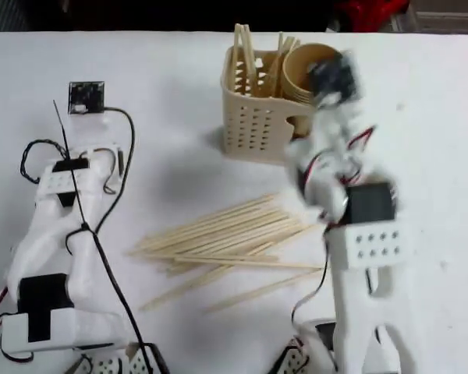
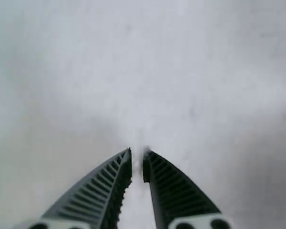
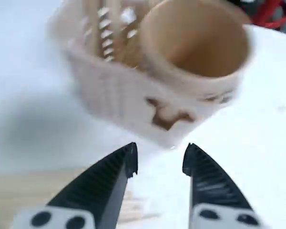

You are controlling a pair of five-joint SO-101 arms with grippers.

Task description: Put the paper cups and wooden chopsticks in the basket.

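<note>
Overhead camera above table (image 1: 179,93); right wrist camera close on same basket (image 1: 253,128).

A small black circuit board (image 1: 86,97) lies on the white table (image 1: 179,86); something red (image 1: 370,12) sits beyond.

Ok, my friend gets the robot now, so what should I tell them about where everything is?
Left gripper: shut, empty, over bare table.
Right gripper: open, empty, close by the basket.
Done: a paper cup and some upright chopsticks are in the basket.
To do: the loose chopstick pile on the table in front of the basket.
</note>
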